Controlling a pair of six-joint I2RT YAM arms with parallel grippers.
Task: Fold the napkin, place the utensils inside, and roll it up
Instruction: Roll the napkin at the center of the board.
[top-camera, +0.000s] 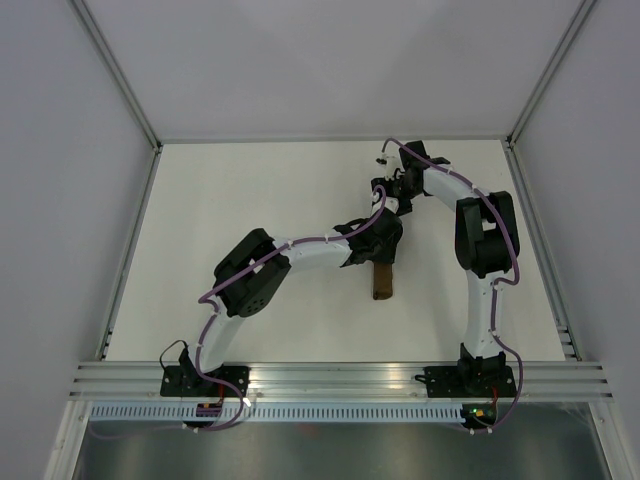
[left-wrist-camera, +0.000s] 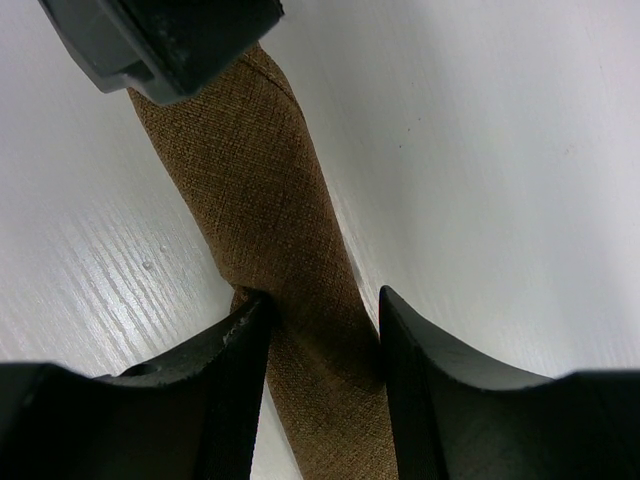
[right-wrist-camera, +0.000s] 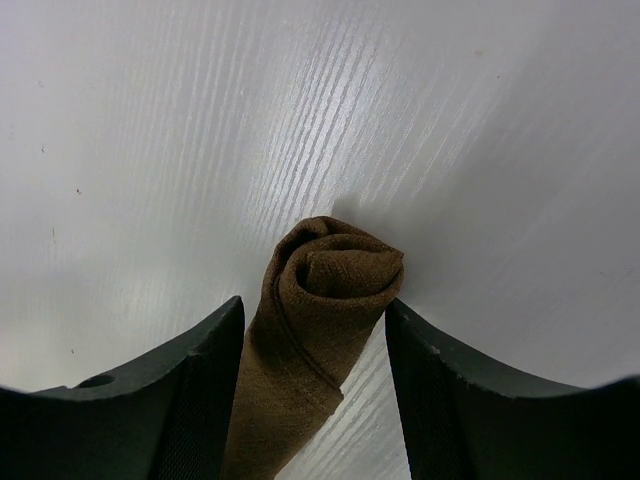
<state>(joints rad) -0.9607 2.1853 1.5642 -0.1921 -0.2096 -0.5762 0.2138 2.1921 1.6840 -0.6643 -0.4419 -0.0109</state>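
Plainly the left pincer (left-wrist-camera: 320, 310) is pinching the napkin (left-wrist-camera: 260, 180): its two fingers press against either side of the brown cloth partway along its length. The right pincer (right-wrist-camera: 315, 315) also grips the napkin at its far end, a finger lying against each flank just behind the spiral of layers that shows there. The cloth is already a narrow tight roll, lying flat on the white table (right-wrist-camera: 200, 150) near its middle, between the two arms, with its near end sticking out below the left wrist in the top view. No utensil shows anywhere; whether one is wrapped inside cannot be told. By my judgement the folding and rolling are done, and little remains but to let go without the roll springing loose.
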